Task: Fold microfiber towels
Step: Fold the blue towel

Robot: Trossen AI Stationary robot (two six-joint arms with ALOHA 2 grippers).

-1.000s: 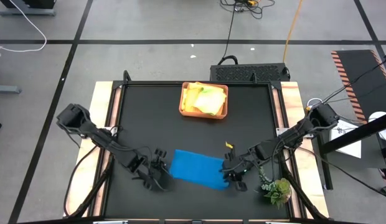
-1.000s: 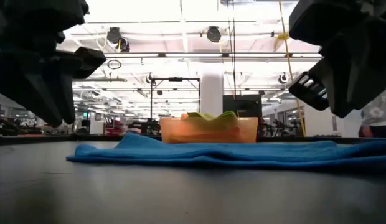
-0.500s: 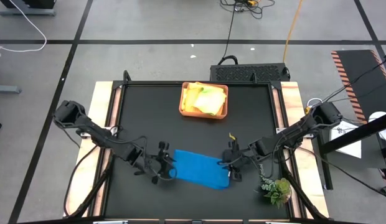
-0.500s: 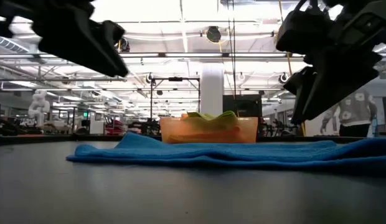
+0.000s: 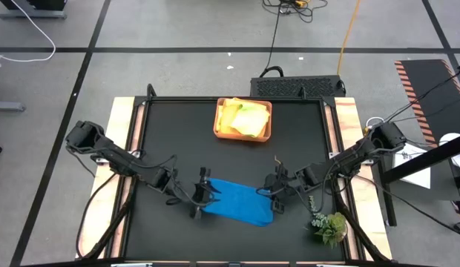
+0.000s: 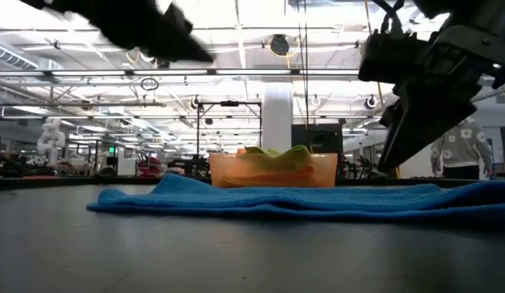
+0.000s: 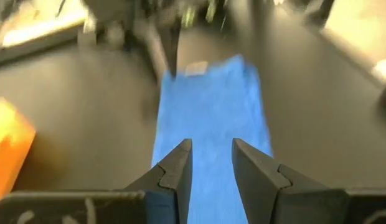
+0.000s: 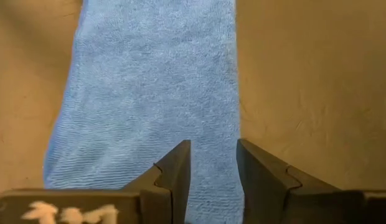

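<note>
From above, the folded blue microfiber towel (image 5: 240, 202) lay flat on the black bench (image 5: 171, 141) between the two tools, the left tool (image 5: 202, 199) at one short end and the right tool (image 5: 276, 194) at the other. Each wrist view added what that view hid: both tools' fingers (image 7: 174, 171) (image 8: 174, 167) stood slightly apart over the blue cloth with nothing gripped. The level view showed the towel's low rumpled edge (image 6: 301, 199), with the orange tray (image 6: 273, 170) of yellow and green cloths beyond both tools. A leafy green sprig (image 5: 330, 225) lay near the right tool.
</note>
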